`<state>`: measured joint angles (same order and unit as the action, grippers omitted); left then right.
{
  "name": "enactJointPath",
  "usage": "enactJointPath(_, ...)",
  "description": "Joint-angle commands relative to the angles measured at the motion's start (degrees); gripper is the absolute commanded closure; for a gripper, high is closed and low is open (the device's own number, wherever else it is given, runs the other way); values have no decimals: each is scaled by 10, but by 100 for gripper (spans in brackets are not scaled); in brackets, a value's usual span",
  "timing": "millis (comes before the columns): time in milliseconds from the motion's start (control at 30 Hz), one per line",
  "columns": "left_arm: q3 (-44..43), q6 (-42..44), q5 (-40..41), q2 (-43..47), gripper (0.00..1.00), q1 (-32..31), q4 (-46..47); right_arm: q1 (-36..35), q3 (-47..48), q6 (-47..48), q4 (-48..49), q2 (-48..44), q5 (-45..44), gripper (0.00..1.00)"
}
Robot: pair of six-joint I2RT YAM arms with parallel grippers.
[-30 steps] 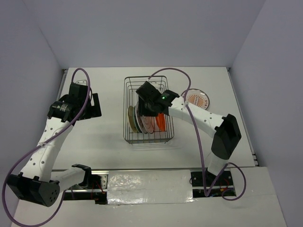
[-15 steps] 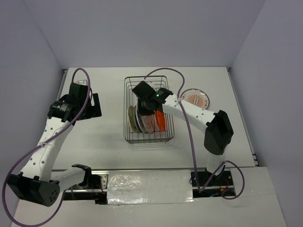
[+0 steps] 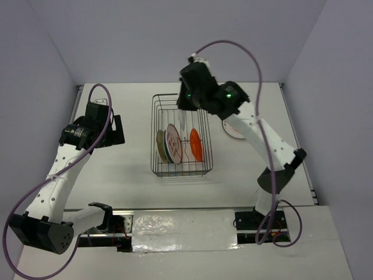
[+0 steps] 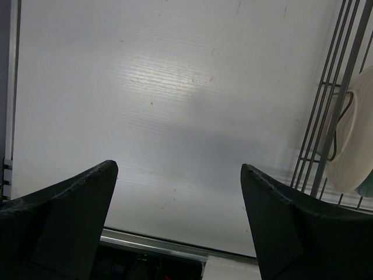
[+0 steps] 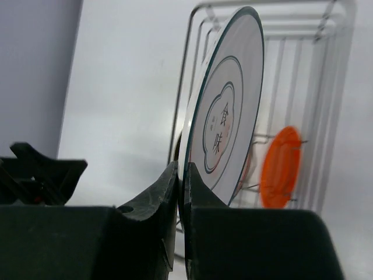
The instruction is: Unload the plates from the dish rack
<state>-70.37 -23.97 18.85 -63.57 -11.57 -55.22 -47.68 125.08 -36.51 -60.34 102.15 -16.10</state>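
The dish rack point(image 3: 158, 116) of dark wire stands mid-table. Inside stand an olive-tan plate point(image 3: 160, 146), a white patterned plate point(image 3: 173, 143) and an orange plate point(image 3: 196, 144). High above the rack, my right gripper point(image 3: 183, 111) is shut on the rim of a white plate point(image 5: 227, 116) with a dark edge and printed characters; in the right wrist view its jaws point(image 5: 181, 169) pinch the rim, with the orange plate point(image 5: 280, 166) and rack point(image 5: 274, 11) below. My left gripper point(image 3: 111, 129) hangs open over bare table, left of the rack.
Another patterned plate point(image 3: 233, 129) lies flat on the table right of the rack, partly behind my right arm. In the left wrist view the rack's wires point(image 4: 335, 99) and a pale plate point(image 4: 355, 140) show at the right edge. Walls enclose the table.
My right gripper closed on a white plate in the rack and rose with it, lifting it well above the rack. The left arm has not moved.
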Motion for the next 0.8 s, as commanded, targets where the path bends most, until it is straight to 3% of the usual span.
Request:
enactJointPath(0,-14,8,14,1,0,-2,13,61,20,49,-66,-75,-82,99)
enactJointPath(133,-20,-1,1,-1,1,-2,13,158,-74,101,-41,-52,-124,100)
enactJointPath(267,-64,-13,-29,-15,1,-2,3,268,-50,129,-66,52,-171,100)
enactJointPath(333,-82,-17,-32,-22,1,-2,-1,310,-50,161,-24,101,-146,99)
enactJointPath(500,-92,-15,-24,-39,0,-2,-17,337,10,192,-15,197,-121,98)
enactJointPath(633,-80,-11,-15,-41,0,-2,-24,338,-11,193,6,220,-105,97)
enactJointPath(733,-70,-7,-12,-38,1,-2,-25,339,-36,189,22,223,-91,90)
enactJointPath(767,-67,-6,-8,-38,1,-2,-26,339,-39,188,21,223,-82,79)
